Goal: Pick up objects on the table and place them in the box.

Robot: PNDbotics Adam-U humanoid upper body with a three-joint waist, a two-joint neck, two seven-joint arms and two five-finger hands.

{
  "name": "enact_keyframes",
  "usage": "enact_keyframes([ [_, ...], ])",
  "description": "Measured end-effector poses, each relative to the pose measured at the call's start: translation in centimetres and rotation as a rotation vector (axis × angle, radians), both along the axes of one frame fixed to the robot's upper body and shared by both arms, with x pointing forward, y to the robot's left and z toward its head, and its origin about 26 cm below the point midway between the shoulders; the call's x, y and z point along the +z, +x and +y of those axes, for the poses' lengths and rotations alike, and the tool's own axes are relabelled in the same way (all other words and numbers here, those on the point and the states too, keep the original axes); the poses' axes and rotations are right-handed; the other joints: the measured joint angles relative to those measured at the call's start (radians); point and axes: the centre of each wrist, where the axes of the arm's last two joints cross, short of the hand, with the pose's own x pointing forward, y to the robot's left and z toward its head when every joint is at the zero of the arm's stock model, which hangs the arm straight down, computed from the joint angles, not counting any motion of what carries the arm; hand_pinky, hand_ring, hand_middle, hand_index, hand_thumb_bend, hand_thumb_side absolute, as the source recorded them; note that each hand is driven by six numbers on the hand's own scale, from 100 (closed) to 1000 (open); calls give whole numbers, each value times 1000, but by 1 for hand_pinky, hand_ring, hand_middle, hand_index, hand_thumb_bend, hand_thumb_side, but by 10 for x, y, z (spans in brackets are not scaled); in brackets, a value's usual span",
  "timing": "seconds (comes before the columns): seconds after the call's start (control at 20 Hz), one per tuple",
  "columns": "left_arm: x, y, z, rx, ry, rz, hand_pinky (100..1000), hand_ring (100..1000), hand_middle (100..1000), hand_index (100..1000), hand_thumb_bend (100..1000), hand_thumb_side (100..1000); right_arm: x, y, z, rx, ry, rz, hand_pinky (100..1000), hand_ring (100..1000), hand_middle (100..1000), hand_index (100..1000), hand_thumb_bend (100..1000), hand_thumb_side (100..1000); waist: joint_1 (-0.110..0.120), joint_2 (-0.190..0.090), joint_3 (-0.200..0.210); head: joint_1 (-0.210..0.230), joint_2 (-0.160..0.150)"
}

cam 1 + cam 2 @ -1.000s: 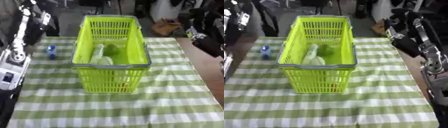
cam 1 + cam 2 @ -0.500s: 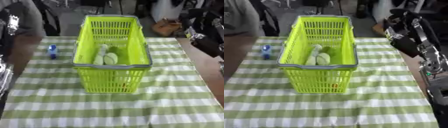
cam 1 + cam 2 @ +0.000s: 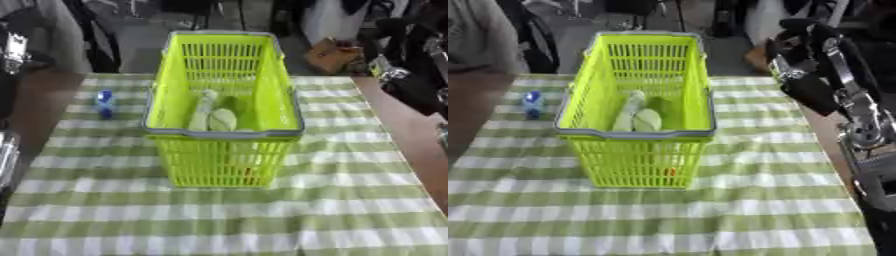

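Grey floor (image 3: 166,37) beyond green-checked tablecloth (image 3: 227,215)

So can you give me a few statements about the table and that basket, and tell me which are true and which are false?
1. The green basket stands upright on the checked cloth. True.
2. The basket is empty. False: pale objects lie inside.
3. A small blue object sits on the cloth left of the basket. True.
4. The blue object touches the basket. False: it stands apart.
5. A robot arm shows on the left. True.
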Motion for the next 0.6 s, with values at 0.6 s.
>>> enact_keyframes([
  [0.6, -2, 0, -1, -1, -8, 5, 604, 965, 755, 879, 382, 987, 0, 0, 0, 0, 0, 0, 613, 571, 712, 863, 286, 605, 0, 3, 1, 0, 0],
])
